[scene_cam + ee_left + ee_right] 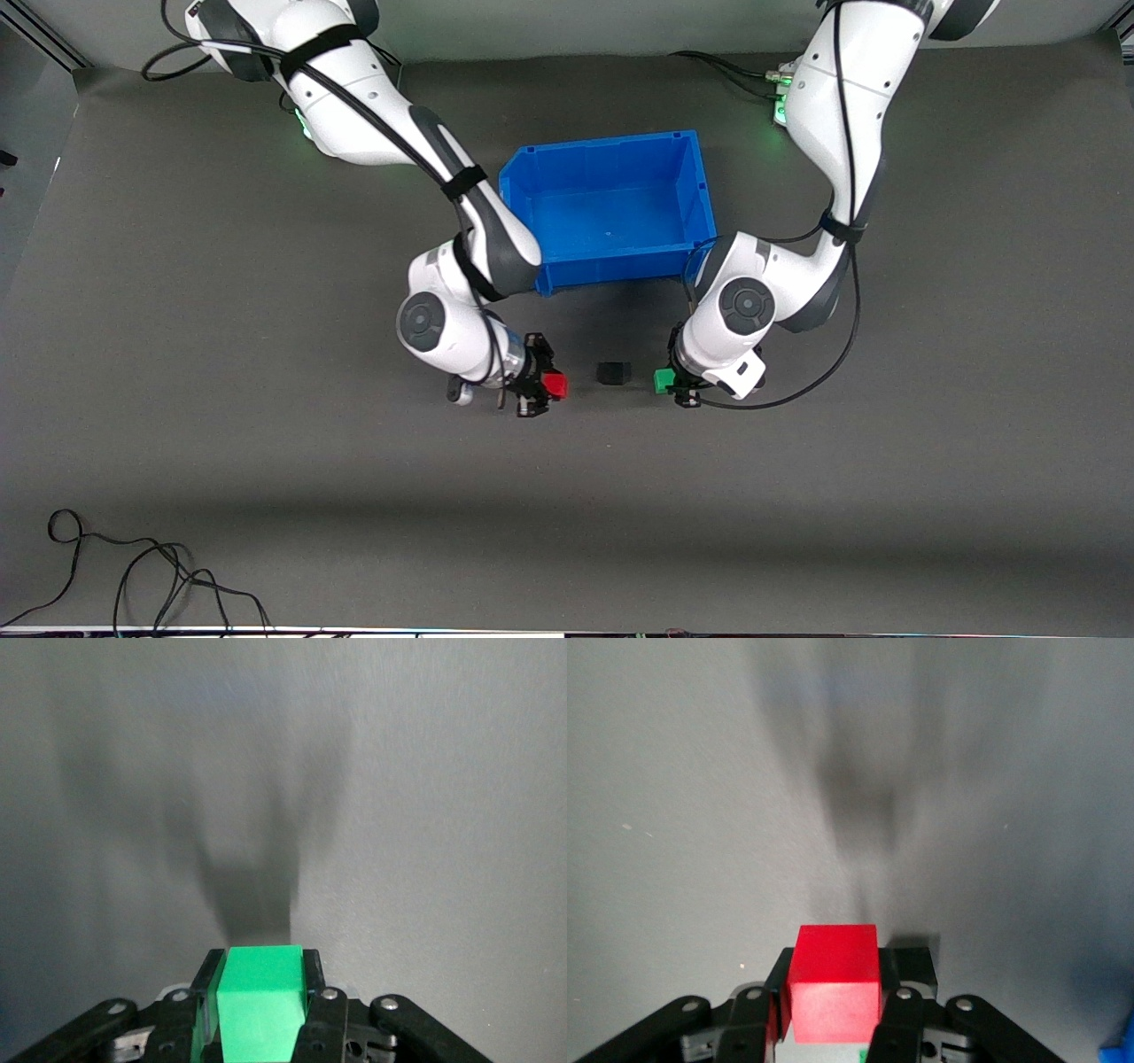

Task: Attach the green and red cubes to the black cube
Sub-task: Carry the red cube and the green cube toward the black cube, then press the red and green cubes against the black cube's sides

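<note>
Front view, black cube (613,373): sits on the grey table mat (266,425), nearer to the front camera than the blue bin (611,213), between the two grippers and apart from both.
Front view, right gripper (547,386): low by the mat toward the right arm's end of the table, pinching the red cube (555,385), which stands just beside the black cube with a gap.
Front view, left gripper (671,383): low by the mat toward the left arm's end, pinching the green cube (664,381), also near the black cube and not touching it.
Front view, loose cable (133,576): lies near the table edge closest to the front camera.
Left wrist view, left gripper (261,1010): fingers (209,979) pressed against two sides of the green cube (259,1005); grey mat and the gripper's shadow beneath.
Right wrist view, right gripper (833,992): fingers (780,979) clamp the red cube (834,979); a corner of the blue bin (1121,1047) shows at the picture's edge.
</note>
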Robot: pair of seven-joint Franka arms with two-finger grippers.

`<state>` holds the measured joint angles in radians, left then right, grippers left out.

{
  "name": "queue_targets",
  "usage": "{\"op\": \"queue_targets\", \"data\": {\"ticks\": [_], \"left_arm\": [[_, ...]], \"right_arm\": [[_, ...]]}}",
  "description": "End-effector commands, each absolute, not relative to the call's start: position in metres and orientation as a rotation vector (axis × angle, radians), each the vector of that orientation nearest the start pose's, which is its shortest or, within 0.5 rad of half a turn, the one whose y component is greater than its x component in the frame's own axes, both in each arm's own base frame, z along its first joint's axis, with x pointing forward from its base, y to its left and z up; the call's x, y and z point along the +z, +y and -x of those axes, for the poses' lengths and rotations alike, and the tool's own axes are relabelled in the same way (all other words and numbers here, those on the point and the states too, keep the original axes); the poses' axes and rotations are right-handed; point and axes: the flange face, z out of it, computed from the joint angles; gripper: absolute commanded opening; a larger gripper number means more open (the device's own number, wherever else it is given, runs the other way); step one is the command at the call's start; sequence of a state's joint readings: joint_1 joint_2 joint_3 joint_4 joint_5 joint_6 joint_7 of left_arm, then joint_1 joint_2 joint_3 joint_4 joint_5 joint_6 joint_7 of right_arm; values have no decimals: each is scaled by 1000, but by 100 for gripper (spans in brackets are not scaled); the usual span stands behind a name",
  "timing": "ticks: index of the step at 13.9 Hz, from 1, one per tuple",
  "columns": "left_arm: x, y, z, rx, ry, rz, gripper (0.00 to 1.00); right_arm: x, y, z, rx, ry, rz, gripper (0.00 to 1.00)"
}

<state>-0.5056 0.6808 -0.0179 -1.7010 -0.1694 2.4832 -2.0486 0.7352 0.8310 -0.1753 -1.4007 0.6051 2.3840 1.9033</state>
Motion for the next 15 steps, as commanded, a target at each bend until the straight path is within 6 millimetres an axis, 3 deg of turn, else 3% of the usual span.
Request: {"op": "queue_targets", "data": {"ticks": [1, 4, 10, 15], "left_arm": [[198, -357, -597, -132, 2231, -1994, 0], [191, -365, -591, -149, 2221, -2009, 0], [190, -381, -580, -187, 2217, -2014, 0], [186, -382, -578, -187, 2220, -2018, 0]], "right_arm": [[209, 450, -611, 327, 2134, 1856, 13], [196, 469, -598, 323, 2121, 1873, 13], [184, 477, -591, 318, 2119, 1886, 13], [174, 481, -586, 307, 2114, 1894, 12]]}}
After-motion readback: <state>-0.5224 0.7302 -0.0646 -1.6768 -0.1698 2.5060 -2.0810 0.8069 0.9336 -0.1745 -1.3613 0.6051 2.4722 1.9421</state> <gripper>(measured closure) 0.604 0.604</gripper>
